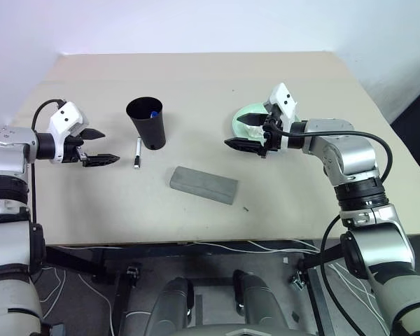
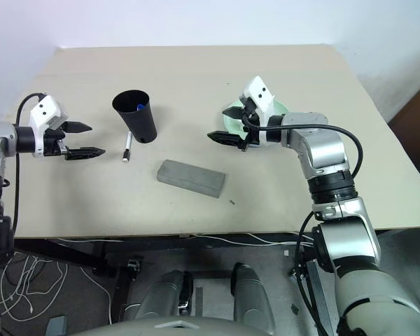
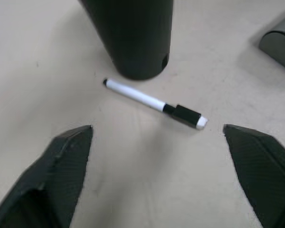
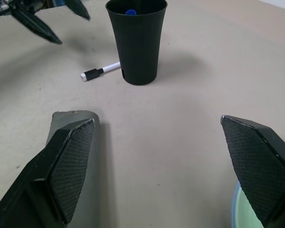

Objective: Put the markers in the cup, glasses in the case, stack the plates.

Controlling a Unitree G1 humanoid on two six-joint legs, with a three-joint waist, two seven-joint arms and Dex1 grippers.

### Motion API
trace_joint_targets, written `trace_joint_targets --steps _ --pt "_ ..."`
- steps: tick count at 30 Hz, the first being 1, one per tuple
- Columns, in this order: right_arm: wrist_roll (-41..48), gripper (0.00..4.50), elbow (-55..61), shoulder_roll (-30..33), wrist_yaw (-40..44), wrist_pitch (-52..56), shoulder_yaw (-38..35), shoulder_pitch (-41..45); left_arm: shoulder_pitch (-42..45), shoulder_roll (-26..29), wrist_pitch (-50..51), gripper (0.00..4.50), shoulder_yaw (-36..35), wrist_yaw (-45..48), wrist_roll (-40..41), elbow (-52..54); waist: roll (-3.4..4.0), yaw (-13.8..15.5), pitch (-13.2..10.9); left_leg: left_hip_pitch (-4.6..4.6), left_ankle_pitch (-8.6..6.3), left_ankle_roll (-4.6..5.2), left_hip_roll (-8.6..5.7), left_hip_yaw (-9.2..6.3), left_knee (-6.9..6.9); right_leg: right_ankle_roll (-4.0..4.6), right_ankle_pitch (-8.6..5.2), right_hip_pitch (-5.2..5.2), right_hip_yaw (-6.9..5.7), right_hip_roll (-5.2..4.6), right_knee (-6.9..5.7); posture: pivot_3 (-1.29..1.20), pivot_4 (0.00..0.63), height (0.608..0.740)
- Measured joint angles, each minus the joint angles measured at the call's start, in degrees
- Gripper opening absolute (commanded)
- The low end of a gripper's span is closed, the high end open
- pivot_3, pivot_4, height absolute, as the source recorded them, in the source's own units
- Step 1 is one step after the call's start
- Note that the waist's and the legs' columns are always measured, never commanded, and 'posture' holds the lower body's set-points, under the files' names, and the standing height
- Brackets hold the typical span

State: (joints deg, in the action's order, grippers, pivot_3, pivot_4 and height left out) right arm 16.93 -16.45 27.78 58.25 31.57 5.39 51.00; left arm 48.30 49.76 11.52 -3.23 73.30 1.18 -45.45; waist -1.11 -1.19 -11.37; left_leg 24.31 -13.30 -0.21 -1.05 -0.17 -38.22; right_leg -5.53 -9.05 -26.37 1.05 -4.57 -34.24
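I see the left gripper (image 1: 101, 146) wide open and empty, a little left of the black-cap marker (image 1: 137, 153) that lies on the table (image 1: 280, 203) just beside the cup (image 1: 148, 124); the blue-cap marker (image 1: 154, 112) is inside the cup. My right gripper (image 1: 246, 131) is also spread open with nothing in it, above the near edge of the plates (image 1: 250, 114) at the right. The case (image 1: 204, 185) lies closed, nearer to me, between both arms.

No legible text, labels or signs anywhere
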Motion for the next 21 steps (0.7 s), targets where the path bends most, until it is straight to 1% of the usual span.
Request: trace_joint_targets --steps 2,5,10,13,16,21 --pt "-0.01 4.5 -0.04 -0.09 0.0 -0.05 0.02 -0.01 -4.95 -1.82 9.63 4.43 -2.01 -4.91 2.09 9.67 0.0 0.0 0.0 0.0 0.0 0.0 0.01 0.0 0.0 0.0 0.0 0.01 0.01 -0.01 0.0 0.0 0.15 0.733" --pt "-0.06 4.5 -0.05 -0.46 0.02 -0.28 0.3 0.01 -8.92 -5.79 20.99 4.43 -4.3 -14.06 3.95 20.02 -0.01 0.22 0.0 0.0 0.0 0.0 0.0 -0.06 -0.02 0.0 0.01 0.04 -0.02 0.0 0.0 0.0 0.15 0.733" --pt "-0.43 4.5 -0.12 -0.75 0.04 -0.78 0.55 0.03 -9.48 -12.18 35.87 4.43 -7.4 -29.16 5.22 31.64 -0.01 0.12 0.01 -0.16 0.0 -0.01 -0.04 -0.05 -0.02 0.0 0.01 0.18 0.0 0.0 -0.01 0.0 0.15 0.733" --pt "-0.48 4.5 -0.15 -0.9 0.04 -0.82 0.59 0.03 -9.4 -15.14 42.85 4.43 -7.68 -37.26 5.04 34.69 -0.01 -0.08 0.01 -0.2 0.0 -0.01 -0.04 -0.04 -0.01 0.0 0.01 0.18 0.01 0.03 -0.02 0.0 0.15 0.733" --pt "-0.54 4.5 -0.17 -1.0 0.05 -0.89 0.59 0.03 -9.19 -17.55 47.49 4.43 -7.81 -43.21 4.84 36.17 -0.02 -0.05 0.01 -0.27 0.0 -0.01 -0.04 -0.05 0.01 0.0 0.02 0.23 0.01 0.05 -0.03 0.0 0.15 0.733" --pt "-0.87 4.5 -0.23 -1.46 0.05 -1.11 0.62 0.03 -9.09 -23.47 49.35 4.43 -9.52 -52.86 4.4 36.31 -0.02 0.11 0.01 -0.34 0.0 -0.02 -0.04 -0.06 0.01 0.01 0.02 0.36 0.01 0.03 0.01 0.0 0.15 0.733"
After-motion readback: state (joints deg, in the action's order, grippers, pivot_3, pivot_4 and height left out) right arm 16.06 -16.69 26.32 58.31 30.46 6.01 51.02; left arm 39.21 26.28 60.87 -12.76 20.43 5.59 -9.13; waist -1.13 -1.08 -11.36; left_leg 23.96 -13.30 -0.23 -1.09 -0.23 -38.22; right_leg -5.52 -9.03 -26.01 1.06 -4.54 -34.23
